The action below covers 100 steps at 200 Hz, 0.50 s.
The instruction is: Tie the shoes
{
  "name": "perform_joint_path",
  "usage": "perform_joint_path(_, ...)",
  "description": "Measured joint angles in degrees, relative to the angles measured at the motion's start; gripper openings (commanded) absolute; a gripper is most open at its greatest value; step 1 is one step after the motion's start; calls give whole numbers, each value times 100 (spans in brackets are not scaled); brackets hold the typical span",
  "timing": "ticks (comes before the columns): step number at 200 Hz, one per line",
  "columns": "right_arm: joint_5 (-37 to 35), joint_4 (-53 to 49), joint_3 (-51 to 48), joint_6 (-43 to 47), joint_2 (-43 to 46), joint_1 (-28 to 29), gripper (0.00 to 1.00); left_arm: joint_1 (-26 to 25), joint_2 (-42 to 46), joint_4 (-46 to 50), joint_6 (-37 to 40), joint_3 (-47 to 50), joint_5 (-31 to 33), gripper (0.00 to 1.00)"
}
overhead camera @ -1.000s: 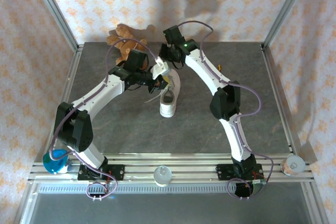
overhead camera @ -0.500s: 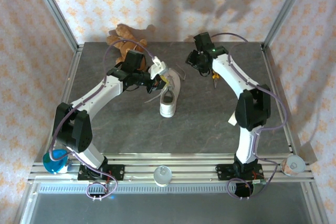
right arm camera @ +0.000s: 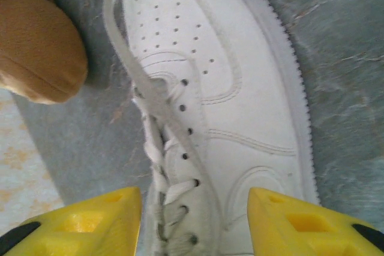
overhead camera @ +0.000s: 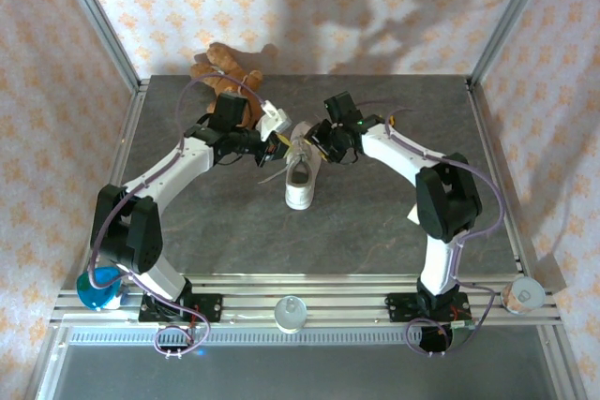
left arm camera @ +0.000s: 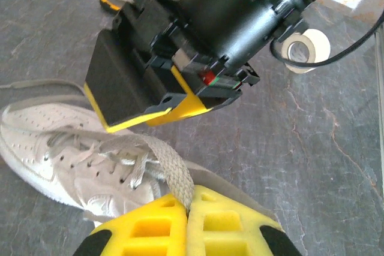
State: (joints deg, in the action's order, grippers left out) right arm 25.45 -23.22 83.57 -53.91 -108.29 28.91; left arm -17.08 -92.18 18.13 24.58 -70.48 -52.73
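Observation:
The shoes are one small white sneaker (overhead camera: 298, 178) in the middle of the table, its heel toward the arms' bases. My left gripper (left arm camera: 189, 199) is shut on a flat white lace (left arm camera: 171, 169) that rises in a slack curve from the sneaker's eyelets (left arm camera: 66, 148). In the top view the left gripper (overhead camera: 277, 142) sits at the sneaker's back left. My right gripper (right arm camera: 195, 208) is open, with one yellow finger (right arm camera: 78, 220) on each side of the laced tongue (right arm camera: 171, 178). A loose lace (right arm camera: 120, 52) loops across the upper. Seen from above, the right gripper (overhead camera: 316, 142) hovers over the sneaker's toe end.
A brown teddy bear (overhead camera: 223, 70) lies at the back edge behind the left gripper, and its paw (right arm camera: 36, 46) is close beside the sneaker. A blue object (overhead camera: 97, 289), a clear dome (overhead camera: 291, 312) and a tape roll (overhead camera: 523, 295) sit along the front rail.
The right gripper let go and opened, swung out to the right, then came back over the sneaker. The left gripper pulled its lace slightly back and left.

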Motion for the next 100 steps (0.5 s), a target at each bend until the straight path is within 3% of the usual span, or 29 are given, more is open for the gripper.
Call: perform_joint_path(100, 66, 402, -463, -483, -31, 2, 41, 223, 101, -326, -332, 400, 68, 0)
